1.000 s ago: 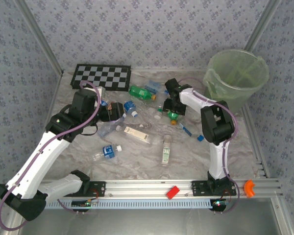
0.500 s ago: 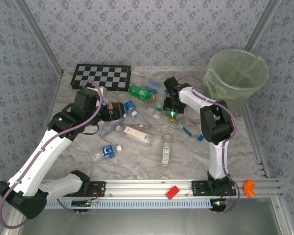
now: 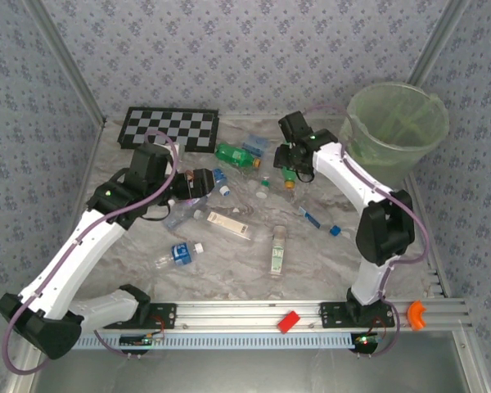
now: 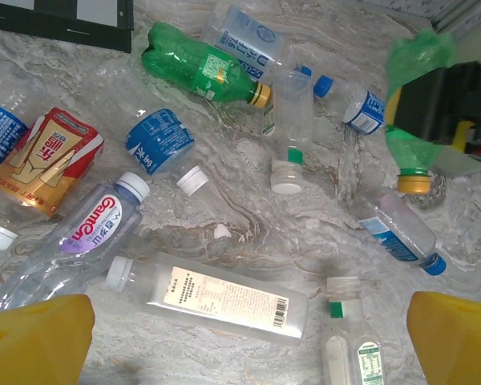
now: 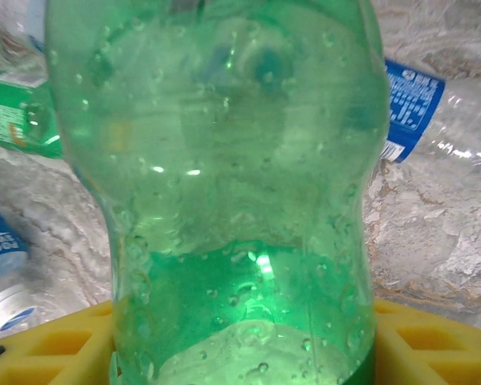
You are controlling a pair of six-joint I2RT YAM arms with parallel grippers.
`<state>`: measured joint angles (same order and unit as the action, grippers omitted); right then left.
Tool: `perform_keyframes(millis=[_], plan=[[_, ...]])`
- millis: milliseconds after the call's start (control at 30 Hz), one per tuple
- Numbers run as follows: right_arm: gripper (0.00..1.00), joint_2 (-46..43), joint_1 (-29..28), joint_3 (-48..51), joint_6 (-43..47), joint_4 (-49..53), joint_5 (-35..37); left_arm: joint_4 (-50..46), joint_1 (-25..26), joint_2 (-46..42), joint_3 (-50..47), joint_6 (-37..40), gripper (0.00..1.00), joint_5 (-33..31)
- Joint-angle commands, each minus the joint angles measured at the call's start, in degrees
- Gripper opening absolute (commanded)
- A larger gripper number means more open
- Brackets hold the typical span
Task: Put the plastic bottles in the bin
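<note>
though closed only partway, clamps a green bottle (image 5: 224, 160) across its body between the yellow fingers (image 5: 433, 341) of the right gripper (image 3: 293, 164). holds it cap-down, with the yellow cap (image 4: 414, 184) aimed at the marbled table (image 3: 229, 274) and the crumpled base uppermost. hangs over the far middle of the table, near the bin (image 3: 401, 160) but apart from it, to its left and outside the rim. cannot tell whether the cap touches the surface. finds the bin in the far right corner: round, pale green, translucent, with a thin liner folded over the edge. spreads the left gripper (image 4: 244, 337) wide, yellow fingertips (image 4: 32, 341) at both lower corners of its wrist view, poised above a clear flat bottle with a white printed label (image 4: 224, 298) and closed on nothing. leaves the other bottles loose on the table: a second green bottle (image 4: 204, 68) on its side near the chequered board (image 3: 170, 127), a crushed blue-labelled bottle (image 4: 159, 140) with its white cap (image 4: 194, 180) still on, a clear bottle with purple lettering (image 4: 88, 228) just beside a red-and-gold carton (image 4: 44, 160), and a slim clear bottle with a blue cap (image 4: 401, 237) lying below the held one in that view. sees a small red block (image 3: 289, 320) on the rail at the near edge, well apart from the bottles.
</note>
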<state>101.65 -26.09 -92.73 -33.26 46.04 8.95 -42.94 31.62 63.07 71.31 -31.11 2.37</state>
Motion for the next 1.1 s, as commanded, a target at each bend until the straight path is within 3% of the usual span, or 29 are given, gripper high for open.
perform_keyframes(millis=[0, 1067], plan=[[0.60, -3.5, -0.5, -0.9, -1.1, 3.0, 2.7, 2.0, 0.0, 0.2, 2.3, 0.1, 1.00, 1.9], [0.56, -26.8, -1.1, -0.6, -3.8, 12.8, 10.1, 8.0, 0.2, 8.9, 8.0, 1.7, 1.00, 10.5]])
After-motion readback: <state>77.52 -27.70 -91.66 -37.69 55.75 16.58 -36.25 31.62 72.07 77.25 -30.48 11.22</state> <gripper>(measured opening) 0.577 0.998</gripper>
